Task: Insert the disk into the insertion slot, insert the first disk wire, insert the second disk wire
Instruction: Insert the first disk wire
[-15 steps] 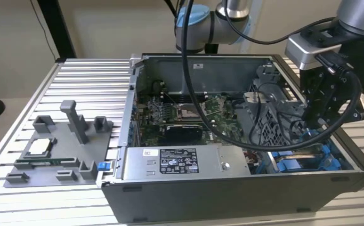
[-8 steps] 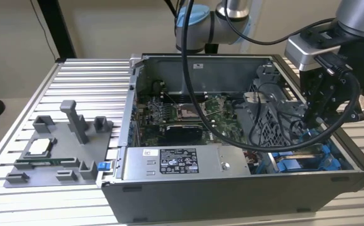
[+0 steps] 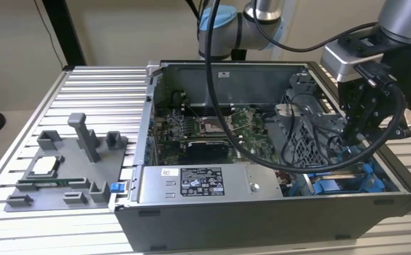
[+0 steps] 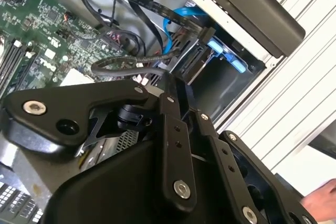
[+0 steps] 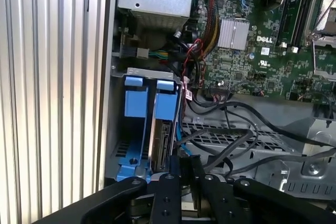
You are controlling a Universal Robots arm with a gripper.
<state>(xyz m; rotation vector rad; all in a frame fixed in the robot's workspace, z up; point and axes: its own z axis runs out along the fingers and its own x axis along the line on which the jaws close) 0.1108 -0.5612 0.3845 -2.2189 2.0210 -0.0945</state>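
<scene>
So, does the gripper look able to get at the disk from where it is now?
Probably yes. The gripper hangs right at the disk, which stands on edge in its blue frame in the insertion slot, whose open side faces it. Black cables run close alongside and might snag.

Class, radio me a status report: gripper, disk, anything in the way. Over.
Gripper right above the disk. Disk edge-on in its blue frame, inside the insertion slot. Black cables crowd close alongside.
</scene>
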